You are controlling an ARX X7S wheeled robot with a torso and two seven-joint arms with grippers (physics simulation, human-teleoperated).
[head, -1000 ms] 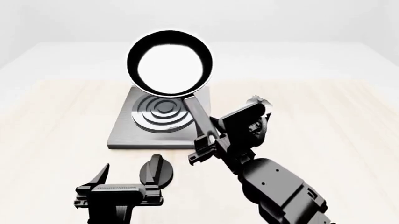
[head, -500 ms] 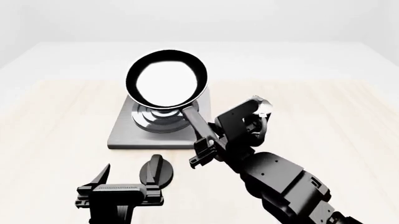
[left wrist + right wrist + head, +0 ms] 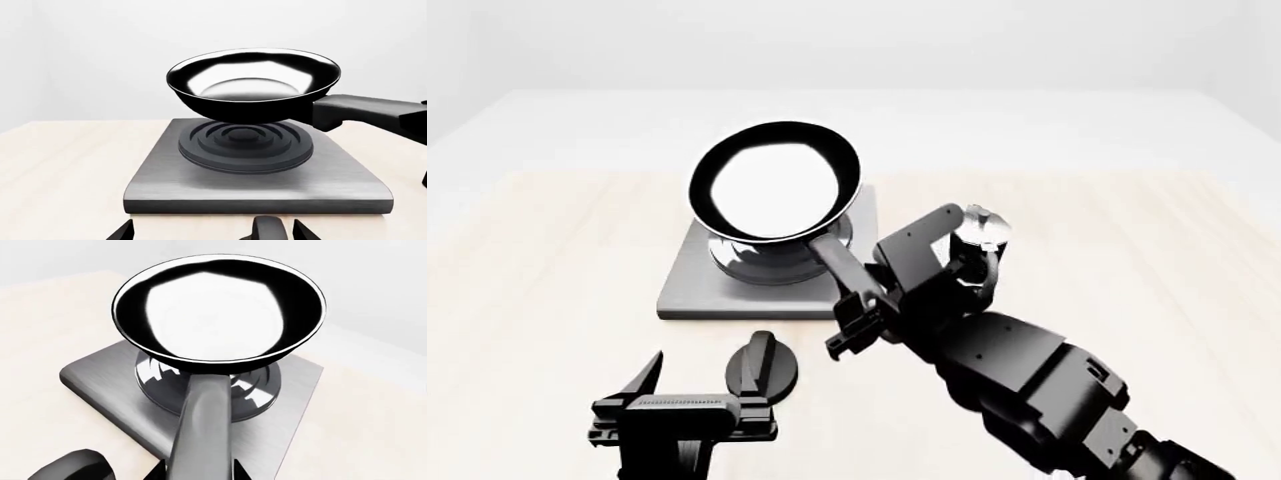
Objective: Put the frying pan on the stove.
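one pan, one burner, gap between them not closed yet; the frying pan (image 3: 777, 192) hangs in the air above the stove (image 3: 694, 285), carried by its handle (image 3: 838, 262) in the right gripper (image 3: 874, 300); right fingers are clamped on the handle partway along its length; loop end not visible, hidden by the gripper body.

left wrist view: pan base (image 3: 250, 107) sits just above the ring burner (image 3: 245, 146), apart, with a thin dark gap; pan looks close to level, rim perhaps slightly raised on the side away from the handle; cannot tell more exactly.

head view, clock-face: pan bowl covers the burner centre, handle running out toward 5 o'clock; small black knob (image 3: 761, 363) lies on the table at 6 o'clock of the slab; left gripper (image 3: 681, 385) parked near it, fingers apart, holding nothing.

judgement, step in hand = lowering the pan onto the burner; to do it well: descend straight down and slowly, keep the base flat so it lands all at once rather than on one edge; check the bowl is centred over the rings, since the slab is only a little wider; hold the clamp until the base is seated, then release; a tilted landing could let the pan rock or slide toward 5 o'clock.
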